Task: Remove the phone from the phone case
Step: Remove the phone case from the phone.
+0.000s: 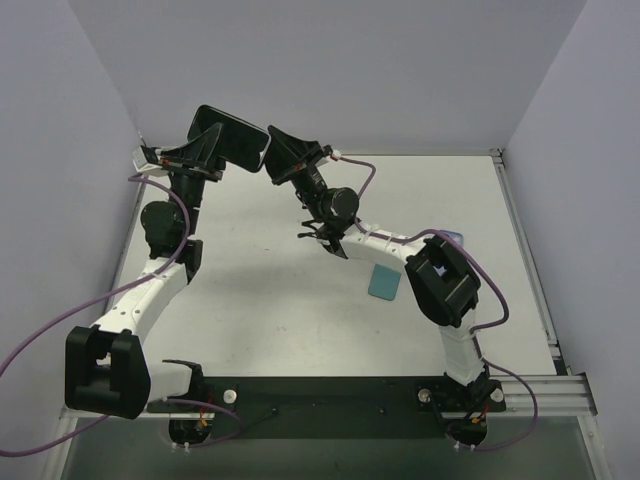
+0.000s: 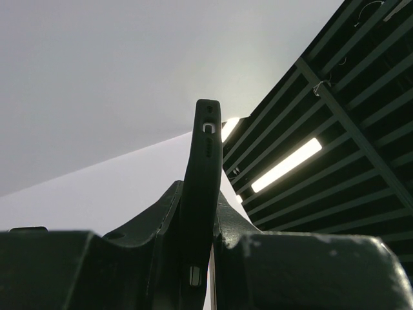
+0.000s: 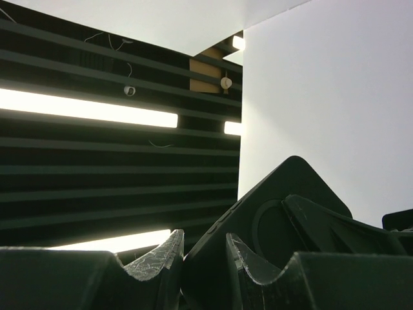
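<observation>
**Clerk:** Entry 1, left jaws?

**Checker:** Pinching 1 case (image 2: 201, 181) by its thin edge, 1 finger on each face. The case stands on edge, and its port cut-outs show above the grip.

**Clerk:** Entry 2, right jaws?

**Checker:** Pinching the same case (image 3: 284, 177) at a corner from the opposite side. The 2 grips face each other across it.

**Clerk:** Why hold it like that?

**Checker:** My judgement is that 1 grip anchors the case while the other peels or pushes. With it lifted well above the worktop (image 1: 280, 320), both faces stay reachable.

**Clerk:** Where is the case?

**Checker:** In the air between the 2 sets of jaws, at the far left of the worktop (image 1: 243, 143).

**Clerk:** And the phone?

**Checker:** I cannot tell it apart from the case in any of the 3 views. I judge it is inside and the removal not yet done.

**Clerk:** What else is there?

**Checker:** 1 left arm (image 1: 150, 290) and 1 right arm (image 1: 440, 280), both raised. There are 2 purple cables (image 1: 40, 340), 1 per arm. 1 teal slab (image 1: 384, 283) lies flat on the worktop beside the right arm, and I cannot identify it. 1 blue item (image 1: 450, 236) is mostly hidden behind that arm.
</observation>
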Available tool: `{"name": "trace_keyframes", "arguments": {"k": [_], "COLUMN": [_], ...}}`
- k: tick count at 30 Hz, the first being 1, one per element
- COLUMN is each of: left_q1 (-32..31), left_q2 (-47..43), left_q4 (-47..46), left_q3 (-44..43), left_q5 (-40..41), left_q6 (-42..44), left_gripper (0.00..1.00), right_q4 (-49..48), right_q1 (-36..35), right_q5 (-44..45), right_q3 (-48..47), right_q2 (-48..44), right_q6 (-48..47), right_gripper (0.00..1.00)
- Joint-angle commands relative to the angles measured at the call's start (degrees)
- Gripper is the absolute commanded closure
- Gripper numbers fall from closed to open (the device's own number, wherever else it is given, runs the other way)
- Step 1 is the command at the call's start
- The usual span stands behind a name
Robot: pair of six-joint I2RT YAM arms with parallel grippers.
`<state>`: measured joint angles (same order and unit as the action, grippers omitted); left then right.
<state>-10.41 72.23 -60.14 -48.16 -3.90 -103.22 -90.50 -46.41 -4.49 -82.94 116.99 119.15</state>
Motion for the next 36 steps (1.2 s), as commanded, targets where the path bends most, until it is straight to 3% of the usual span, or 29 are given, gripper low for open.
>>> {"name": "trace_keyframes", "arguments": {"k": [1,21,36], "left_q1": [-3.47,-3.38,-3.3], "left_q2": [-5.78,-5.87,-5.6], "left_q4": [-29.16,-29.51,-30.3], "left_q3": [-9.41,-11.69,-12.3], "left_q5": [-2.6,-2.07,-2.6], "left_q6": [-23.96,-24.4,-24.93], "left_gripper": [1.0,1.0,1.0], "right_q4": [-5.3,-5.21,-5.04], "right_q1": [-2.89,-2.98,-0.87], "right_q5": [-10.1,-12.12,-24.5], "right_q3": [2.52,-0.64,-8.82], "right_q2": [6.32,9.22,10.98], "right_q6": [0.47,0.2,2.05], "right_gripper": [1.0,1.0,1.0]}}
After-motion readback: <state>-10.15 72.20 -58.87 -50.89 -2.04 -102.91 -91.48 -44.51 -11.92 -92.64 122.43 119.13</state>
